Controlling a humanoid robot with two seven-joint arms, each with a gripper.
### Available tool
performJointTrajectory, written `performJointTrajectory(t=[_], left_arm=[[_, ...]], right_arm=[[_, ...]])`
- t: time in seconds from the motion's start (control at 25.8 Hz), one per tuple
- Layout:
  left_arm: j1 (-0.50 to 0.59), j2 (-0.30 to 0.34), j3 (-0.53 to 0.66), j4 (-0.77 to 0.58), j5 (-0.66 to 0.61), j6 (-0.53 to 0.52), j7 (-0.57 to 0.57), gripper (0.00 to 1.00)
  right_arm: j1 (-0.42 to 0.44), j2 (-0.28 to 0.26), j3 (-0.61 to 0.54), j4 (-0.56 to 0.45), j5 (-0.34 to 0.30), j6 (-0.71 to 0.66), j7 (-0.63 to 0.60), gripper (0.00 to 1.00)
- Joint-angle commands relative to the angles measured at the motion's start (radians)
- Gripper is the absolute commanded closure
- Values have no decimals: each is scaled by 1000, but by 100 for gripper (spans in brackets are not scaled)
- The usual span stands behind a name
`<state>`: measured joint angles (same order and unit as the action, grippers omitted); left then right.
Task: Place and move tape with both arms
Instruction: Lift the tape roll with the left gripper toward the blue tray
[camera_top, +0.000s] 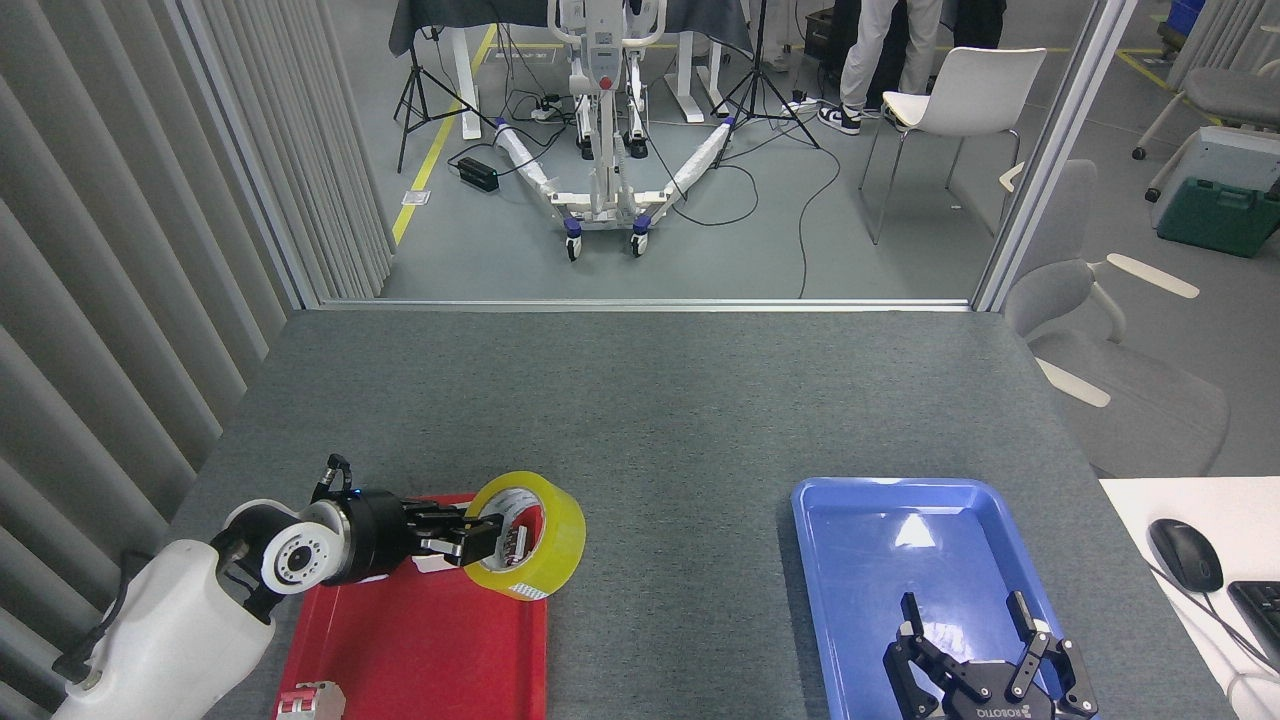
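The tape (535, 535), a wide yellow roll with a white core, hangs tilted in the air above the far right corner of the red tray (420, 640). My left gripper (482, 537) is shut on the roll's left wall, one finger inside the core. The left arm's white casing (170, 620) comes in from the bottom left and hides the tray's far left part. My right gripper (975, 625) stands open over the near end of the blue tray (900, 540), nothing between its fingers.
A small red and grey part (305, 700) lies at the red tray's near left corner. A grey table (640, 400) stretches ahead. A mouse (1185, 555) and a keyboard (1262, 610) sit on a white desk at the right.
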<state>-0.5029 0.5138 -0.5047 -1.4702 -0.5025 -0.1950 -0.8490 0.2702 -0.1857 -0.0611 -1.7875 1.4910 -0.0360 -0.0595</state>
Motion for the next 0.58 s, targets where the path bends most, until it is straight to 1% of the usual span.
performJointTrajectory(t=[0.0, 0.16, 0.23, 0.31, 0.39, 0.43, 0.47, 0.54], left_arm=[[-12, -38, 25, 60, 116, -158, 90, 100], [-51, -129, 14, 180, 226, -299, 143, 100], [-63, -186, 14, 234, 256, -368, 168, 100], [-83, -221, 5, 287, 272, -415, 191, 100], [-101, -241, -15, 329, 297, -446, 211, 100], [-108, -250, -28, 349, 308, -454, 219, 100], [-109, -259, -41, 367, 318, -457, 225, 100], [-121, -284, -66, 410, 331, -468, 226, 100]], right_arm=[[-3, -11, 20, -4, 0, -4, -7, 0], [-2, -49, 30, -4, -2, 1, -6, 0], [-5, -57, 44, -4, -3, -2, -10, 0], [-5, -55, 60, -4, -15, -2, -14, 0], [-5, -49, 64, -4, -51, -10, -16, 0], [-6, -49, 66, -4, -84, -34, -17, 0], [-5, -54, 66, -3, -121, -74, -22, 0], [6, -61, 63, -1, -164, -173, -85, 0]])
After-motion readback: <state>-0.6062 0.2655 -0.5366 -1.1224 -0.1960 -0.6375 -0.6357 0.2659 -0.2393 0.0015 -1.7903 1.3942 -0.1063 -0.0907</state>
